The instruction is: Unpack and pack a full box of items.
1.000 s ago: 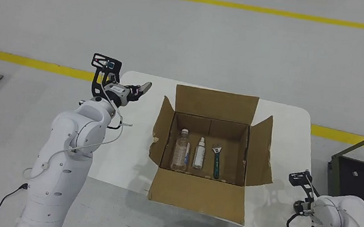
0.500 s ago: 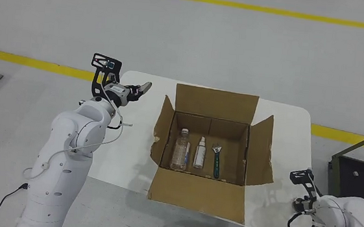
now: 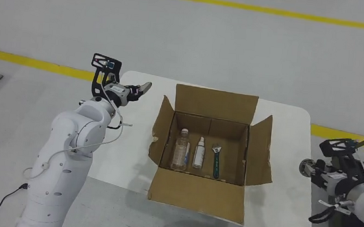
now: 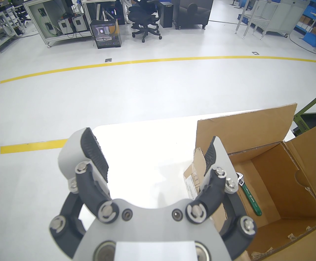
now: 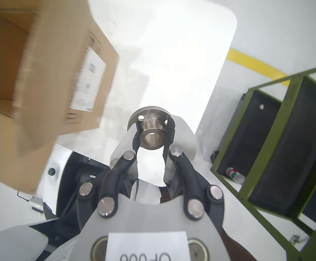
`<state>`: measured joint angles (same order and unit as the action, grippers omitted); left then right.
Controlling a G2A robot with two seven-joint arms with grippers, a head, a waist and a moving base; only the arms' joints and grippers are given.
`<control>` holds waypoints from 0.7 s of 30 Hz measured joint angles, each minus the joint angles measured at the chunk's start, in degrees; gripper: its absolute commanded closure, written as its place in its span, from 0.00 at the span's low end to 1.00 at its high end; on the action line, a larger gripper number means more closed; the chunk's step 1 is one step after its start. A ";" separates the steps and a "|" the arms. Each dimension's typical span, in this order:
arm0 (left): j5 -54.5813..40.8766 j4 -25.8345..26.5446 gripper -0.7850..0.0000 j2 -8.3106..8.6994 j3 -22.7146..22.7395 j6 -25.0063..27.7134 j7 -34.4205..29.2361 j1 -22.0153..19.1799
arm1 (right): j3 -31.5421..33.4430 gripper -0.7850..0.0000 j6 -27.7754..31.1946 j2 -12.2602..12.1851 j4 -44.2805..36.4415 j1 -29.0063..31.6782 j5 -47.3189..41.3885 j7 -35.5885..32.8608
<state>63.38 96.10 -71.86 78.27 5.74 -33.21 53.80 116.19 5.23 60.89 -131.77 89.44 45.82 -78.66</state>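
Metal of a dull silver-bronze fills the right claw (image 5: pixel 153 131): a bushing (image 5: pixel 148 115) with a round flange pierced by small holes and a short hollow barrel. Both ribbed fingers (image 5: pixel 171 131) press on the barrel from either side, closed as far as it allows, and the flange sits just past the fingertips. From above, this claw (image 3: pixel 312 169) and its bushing (image 3: pixel 303 167) sit at the edge of the white table (image 3: pixel 126 161). The open cardboard box (image 3: pixel 198 194) is near, its closest flap spread toward the claw. A green rack (image 5: pixel 269 138) stands on the claw's other side, away from the box.

The left claw (image 4: pixel 150 135) is spread wide with nothing between its fingers (image 4: pixel 95 153). It hangs over the table's corner, with the box just beside it but not touching.

The box is plain brown, its flaps folded outward, with paper labels on the side walls. On its floor, side by side, lie three things. A clear bottle (image 3: pixel 180 150) is nearest the left claw and a white bottle (image 3: pixel 199 153) comes next. A wrench (image 3: pixel 216 162) with a green handle lies nearest the right claw.
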 measured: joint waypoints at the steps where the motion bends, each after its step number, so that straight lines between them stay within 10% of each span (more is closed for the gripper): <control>1: 0.00 0.00 0.00 0.00 0.00 0.00 0.00 0.00 | -0.12 1.00 -0.51 -0.04 -2.13 -0.25 -1.29 0.26; 21: 0.00 0.00 0.00 0.00 0.00 0.00 0.00 0.00 | -5.41 1.00 -2.57 -0.51 -2.54 -3.17 -3.92 3.98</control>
<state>63.38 96.10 -71.86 78.27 5.74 -33.21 53.80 110.78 2.67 60.39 -134.30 86.27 41.90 -74.68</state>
